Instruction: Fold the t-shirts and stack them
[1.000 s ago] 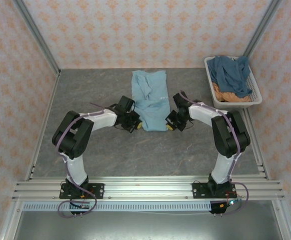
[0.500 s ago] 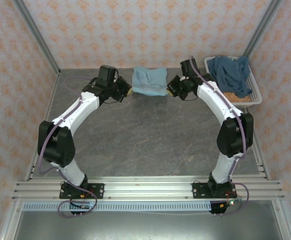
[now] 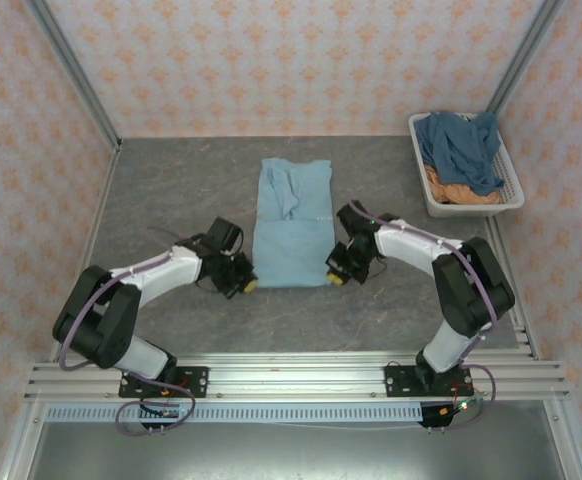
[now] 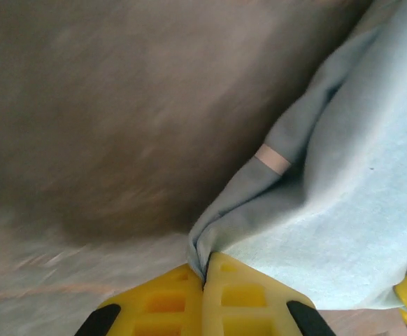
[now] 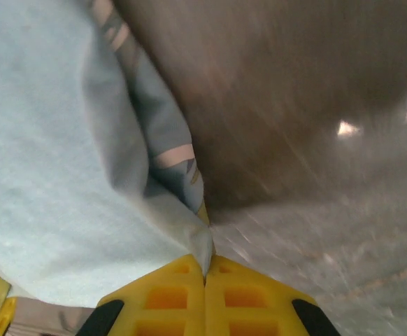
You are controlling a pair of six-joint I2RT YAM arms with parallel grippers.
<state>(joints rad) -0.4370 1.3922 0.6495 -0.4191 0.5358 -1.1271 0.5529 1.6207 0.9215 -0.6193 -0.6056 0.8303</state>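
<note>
The left gripper (image 3: 243,283) and right gripper (image 3: 336,277), each pinched tight on a near corner of the light blue cloth t-shirt (image 3: 291,225), have dragged it back from the far edge of the grey table (image 3: 171,200) — it now lies spread flat mid-table, ready for folding.

folded light blue t-shirt (image 3: 293,225) lying flat lengthwise at centre, slate-blue t-shirt (image 3: 461,148) crumpled over orange t-shirt (image 3: 451,191) in far-right white basket (image 3: 471,209)

The grey table (image 3: 171,200) bears a light blue t-shirt (image 3: 293,225) and white basket (image 3: 471,207).
</note>
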